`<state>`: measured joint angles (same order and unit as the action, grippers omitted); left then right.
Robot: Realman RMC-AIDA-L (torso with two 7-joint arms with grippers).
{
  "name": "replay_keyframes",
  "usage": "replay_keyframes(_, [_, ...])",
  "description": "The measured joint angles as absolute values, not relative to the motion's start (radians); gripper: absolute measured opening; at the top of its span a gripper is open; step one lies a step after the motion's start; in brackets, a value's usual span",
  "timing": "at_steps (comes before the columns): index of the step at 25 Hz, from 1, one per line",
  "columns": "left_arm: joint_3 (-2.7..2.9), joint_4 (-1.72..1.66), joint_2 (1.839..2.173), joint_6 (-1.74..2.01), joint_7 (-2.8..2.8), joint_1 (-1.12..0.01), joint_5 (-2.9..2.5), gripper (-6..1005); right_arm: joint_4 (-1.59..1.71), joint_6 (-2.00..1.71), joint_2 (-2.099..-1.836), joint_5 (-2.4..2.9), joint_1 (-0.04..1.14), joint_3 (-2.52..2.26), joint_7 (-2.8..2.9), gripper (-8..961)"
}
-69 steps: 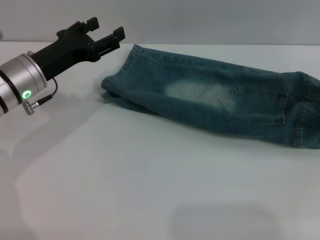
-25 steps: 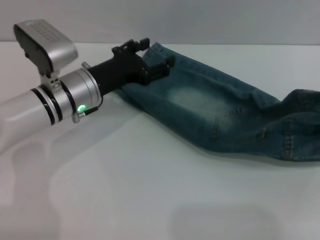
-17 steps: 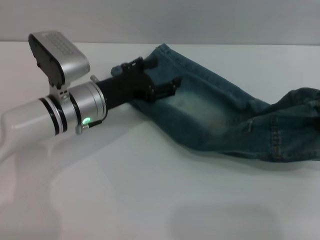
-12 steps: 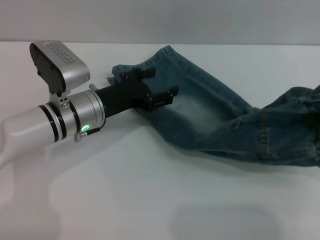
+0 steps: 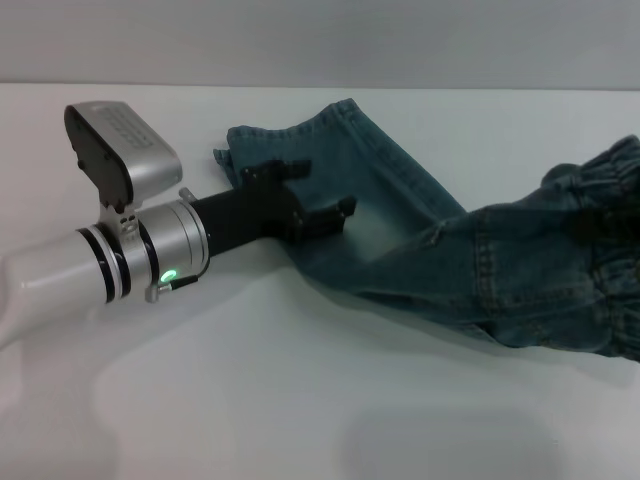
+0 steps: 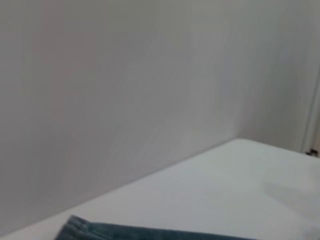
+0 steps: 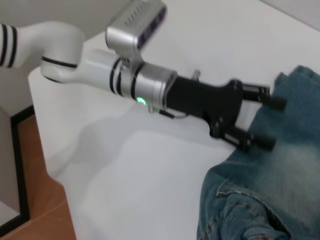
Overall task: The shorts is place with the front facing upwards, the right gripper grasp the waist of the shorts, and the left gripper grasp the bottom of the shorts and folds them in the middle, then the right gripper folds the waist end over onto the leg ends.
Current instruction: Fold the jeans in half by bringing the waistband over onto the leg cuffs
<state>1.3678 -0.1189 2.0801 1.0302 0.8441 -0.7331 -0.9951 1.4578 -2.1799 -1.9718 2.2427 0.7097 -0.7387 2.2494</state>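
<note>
Shorts (image 5: 420, 250) lie across far half of white counter (image 5: 300, 400), leg ends (image 5: 270, 140) toward far left, one leg folded over other

Waist (image 5: 600, 250) at right edge, raised off counter and bunched; what holds it is out of view

Left gripper (image 5: 322, 190) low over leg part near hems, fingers (image 7: 265, 142) spread apart, denim between and under them, not clamped

Right gripper fingers: cannot tell
</note>
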Motion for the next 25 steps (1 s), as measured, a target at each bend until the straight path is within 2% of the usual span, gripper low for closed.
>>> replay_keyframes(9, [1.523,-0.134,2.080,1.086,0.855,-0.715,-0.995,844,1.459,-2.179,-1.966,2.195,0.736,-0.736,2.290,77])
replay_keyframes(25, [2.042,-0.427,2.080,0.989,0.922,-0.567,-0.719,844,1.433,-2.163,-1.956,2.183,0.762,-0.715,2.303,76])
